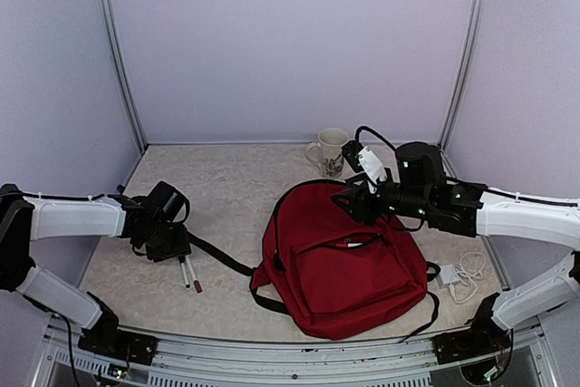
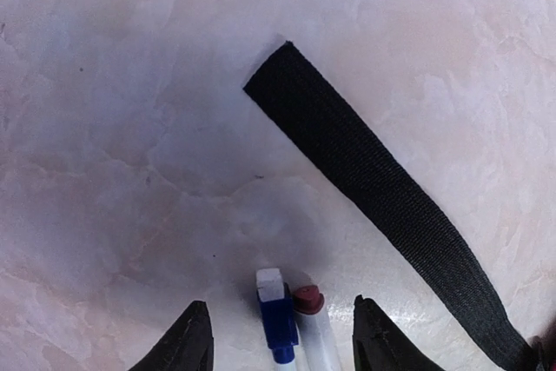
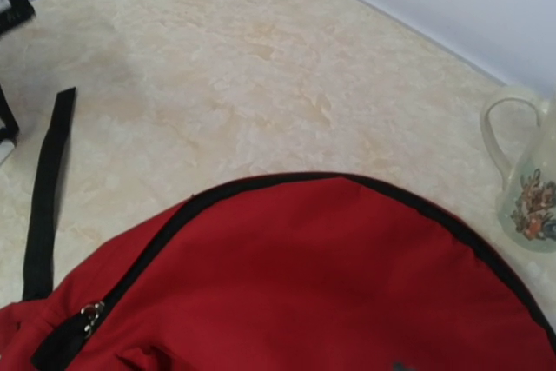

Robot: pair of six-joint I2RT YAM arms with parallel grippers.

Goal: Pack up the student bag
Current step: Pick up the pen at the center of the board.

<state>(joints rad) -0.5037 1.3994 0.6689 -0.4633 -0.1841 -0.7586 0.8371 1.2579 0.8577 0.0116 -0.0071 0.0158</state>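
Taking the back wall as twelve o'clock, the left hand point(image 2: 282, 347) hangs low over two pens point(image 2: 294, 323) lying side by side on the counter point(image 2: 130, 128), one blue-capped, one red-capped. Its jaws stand open, a finger on either side of the pair with a gap on both sides, so nothing is gripped yet.

I'd judge the step in hand is picking up those pens for the bag point(image 1: 343, 260). To do it well, the hand should come down until its fingertips nearly touch the counter; it should be centred so both pens are caught; it should close across the barrels rather than the caps. The black strap point(image 2: 382, 206) runs just beside the pens, at about two o'clock in the wrist view; it ought to be left out of the grip, or the bag may get dragged.

The red bag lies flat on the counter, well apart from the left hand at roughly three o'clock, its strap trailing towards that hand. The right hand point(image 1: 355, 198) sits at the bag's top edge, twelve o'clock on the bag, with the bulk spreading away to six. Whether that hand grips the fabric or merely hovers open I cannot tell; its fingers do not show in its own camera. A mug point(image 1: 330, 149) stands near, at eleven o'clock from the right hand; a white cable point(image 1: 464, 276) lies just beside the bag at three.
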